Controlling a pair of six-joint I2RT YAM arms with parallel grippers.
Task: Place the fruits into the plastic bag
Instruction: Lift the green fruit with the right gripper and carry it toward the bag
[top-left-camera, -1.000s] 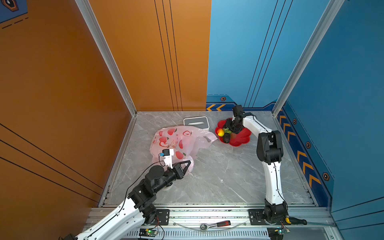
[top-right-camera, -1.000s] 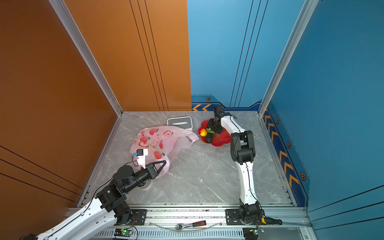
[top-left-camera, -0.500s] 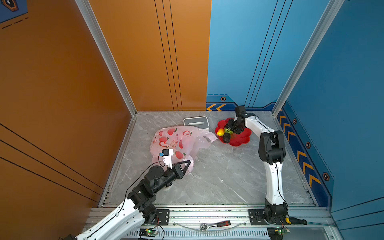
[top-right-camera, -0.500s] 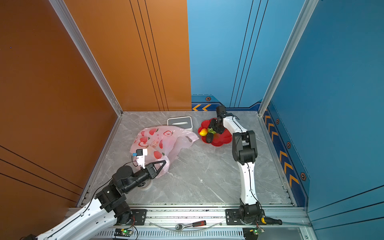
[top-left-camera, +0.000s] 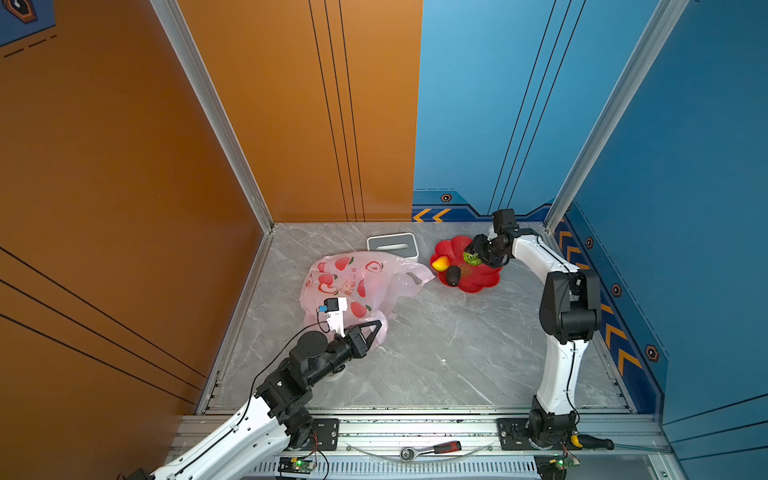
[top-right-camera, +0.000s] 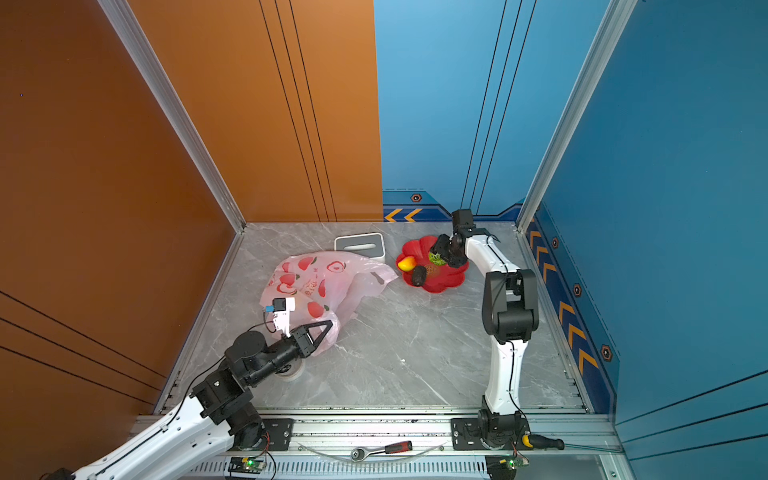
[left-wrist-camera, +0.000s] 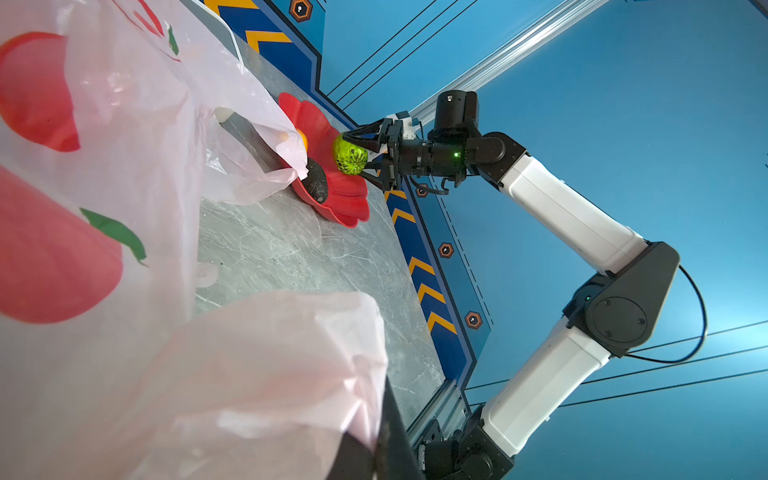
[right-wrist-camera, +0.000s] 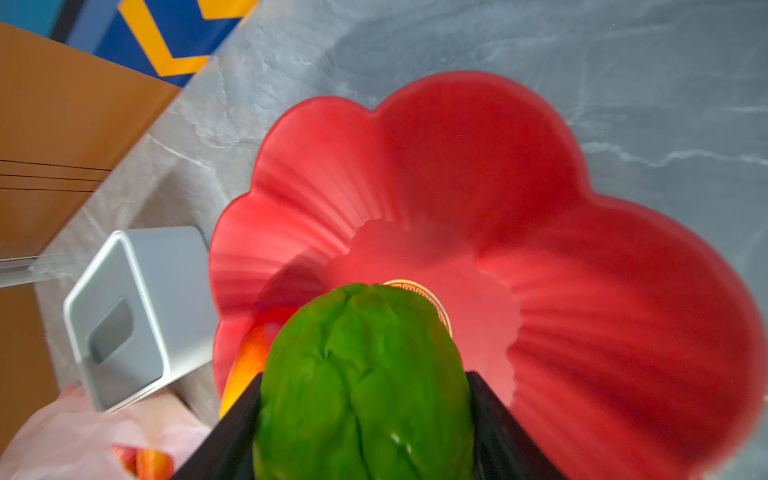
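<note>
The red flower-shaped dish (top-left-camera: 484, 283) holds a yellow-red mango (top-left-camera: 440, 263) and a dark avocado (top-left-camera: 454, 276) just beside the right gripper (top-left-camera: 474, 257), which is clamped on the green fruit (right-wrist-camera: 361, 386) above it. The left gripper (top-left-camera: 376, 326) is pinched shut on the plastic bag (top-left-camera: 353, 278) edge — the bag's contents are veiled and its red writing is too small to read.

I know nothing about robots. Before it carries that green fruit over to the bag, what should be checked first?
1. Grip of the right hand on the green fruit: ok.
2. Hold of the left hand, shut on the plastic bag: ok.
3. Bag mouth open wide enough: cannot tell.
4. The tissue box off the way from the red dish to the bag: ok, likely.
5. Dish emptied: not ok; the yellow-red mango and the dark avocado remain.
</note>
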